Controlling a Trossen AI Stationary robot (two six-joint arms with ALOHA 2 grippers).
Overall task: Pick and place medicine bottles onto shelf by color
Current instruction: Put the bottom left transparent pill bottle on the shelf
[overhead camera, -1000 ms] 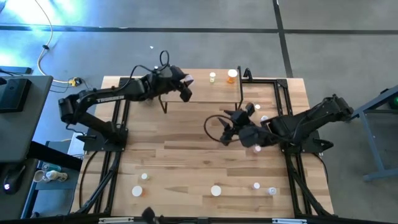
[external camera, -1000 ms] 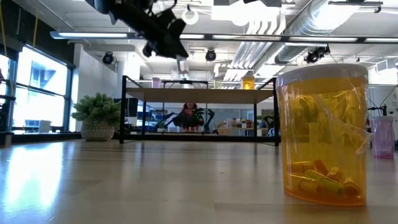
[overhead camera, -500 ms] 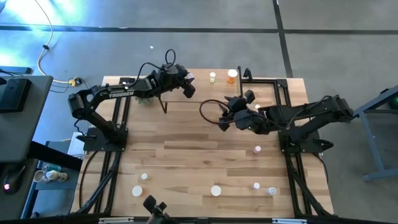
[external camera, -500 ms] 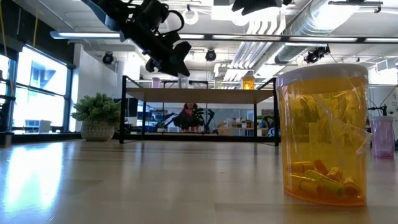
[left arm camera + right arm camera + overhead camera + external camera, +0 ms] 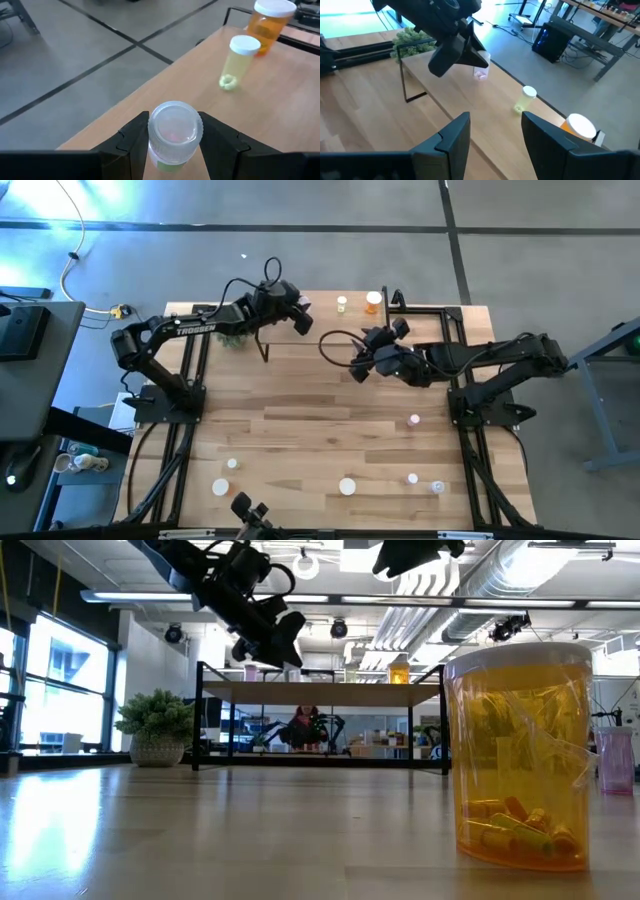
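Note:
The shelf [image 5: 330, 320] stands at the table's far edge on thin black legs. A yellow-green bottle [image 5: 239, 62] and an orange bottle [image 5: 270, 22] stand on its wooden top. My left gripper [image 5: 300, 315] hovers over the shelf's left part, shut on a small pinkish bottle [image 5: 174, 131]. My right gripper [image 5: 362, 363] is open and empty, in the air just near of the shelf's right half. Several more white-capped bottles stand along the table's near edge, and a pink one [image 5: 414, 420] stands mid-right. My left gripper pinches the pinkish bottle's round wall just under its cap [image 5: 172, 150], one finger [image 5: 131, 142] on either side. The fingers slant down toward the far right. The bottle stands upright in the hold, cap up, a little above the shelf's top [image 5: 445, 100].
A potted plant [image 5: 233, 338] stands by the shelf's left legs. Black frame rails [image 5: 445, 330] run along both sides of the table. A large orange bottle [image 5: 520, 755] stands close to the low camera, with a pink one [image 5: 615, 760] behind it.
My left gripper has sunk toward the shelf's top and shifted slightly right, keeping the pinkish bottle upright. My right gripper has swung from the table's middle toward the far edge and the shelf, still open, leaving the pink bottle standing mid-right.

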